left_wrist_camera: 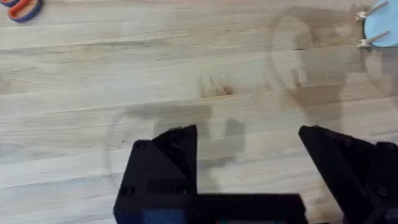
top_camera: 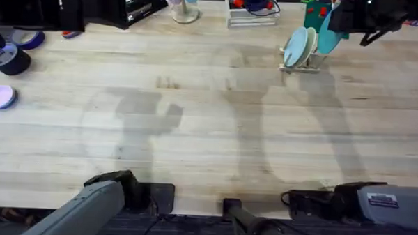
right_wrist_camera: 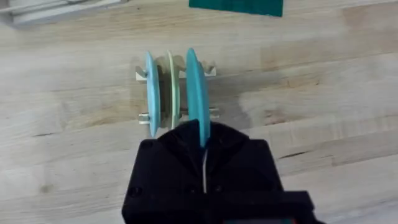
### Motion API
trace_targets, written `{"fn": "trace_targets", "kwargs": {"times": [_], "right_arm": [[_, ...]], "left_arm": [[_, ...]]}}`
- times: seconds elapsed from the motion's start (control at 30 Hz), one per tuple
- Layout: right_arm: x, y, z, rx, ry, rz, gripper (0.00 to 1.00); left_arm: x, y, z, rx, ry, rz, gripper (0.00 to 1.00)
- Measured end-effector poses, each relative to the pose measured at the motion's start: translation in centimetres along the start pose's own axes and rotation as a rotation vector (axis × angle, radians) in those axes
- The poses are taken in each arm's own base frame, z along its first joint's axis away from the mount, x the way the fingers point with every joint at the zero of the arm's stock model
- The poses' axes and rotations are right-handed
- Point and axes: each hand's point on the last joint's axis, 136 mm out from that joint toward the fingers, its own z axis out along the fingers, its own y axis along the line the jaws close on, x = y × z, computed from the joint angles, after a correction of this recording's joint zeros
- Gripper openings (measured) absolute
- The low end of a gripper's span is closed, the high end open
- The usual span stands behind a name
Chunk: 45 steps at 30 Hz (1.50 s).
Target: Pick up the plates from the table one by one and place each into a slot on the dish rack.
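The small wooden dish rack (top_camera: 301, 65) stands at the far right of the table (top_camera: 208, 131). A paler whitish-blue plate (right_wrist_camera: 151, 87) and the cream-yellow plate (right_wrist_camera: 174, 84) stand upright on edge between its pegs. The sky-blue plate (right_wrist_camera: 196, 87) is upright right beside the cream one, over the rack's outer pegs, with my right gripper (right_wrist_camera: 202, 140) shut on its rim. From overhead the same plate (top_camera: 329, 34) hangs under the right gripper (top_camera: 338, 24). My left gripper (left_wrist_camera: 249, 155) is open over bare wood.
A white wire-frame tray (top_camera: 253, 11) and a green object (top_camera: 314, 13) sit just behind the rack. Tape rolls (top_camera: 9, 55) and a purple disc (top_camera: 0, 96) lie at the far left. Orange scissors (left_wrist_camera: 22, 7) lie on the wood.
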Motion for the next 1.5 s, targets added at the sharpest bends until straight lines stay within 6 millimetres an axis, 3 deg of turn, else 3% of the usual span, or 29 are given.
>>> {"fn": "trace_targets", "kwargs": {"times": [0.43, 0.8, 1.07, 1.5], "right_arm": [[1.0, 0.5, 2.5, 0.011, 0.063, -0.017, 0.027], [0.6, 0.7, 2.9, 0.009, 0.052, -0.014, 0.027], [1.8, 1.0, 5.0, 0.019, 0.112, -0.030, 0.027], [1.4, 1.1, 5.1, 0.017, 0.098, -0.026, 0.027]], "left_arm": [[0.0, 0.0, 0.0, 0.000, 0.000, 0.000, 0.995], [0.0, 0.0, 0.0, 0.000, 0.000, 0.000, 0.995], [0.0, 0.0, 0.0, 0.000, 0.000, 0.000, 0.995], [0.1, 0.0, 0.0, 0.000, 0.005, -0.001, 0.995]]}}
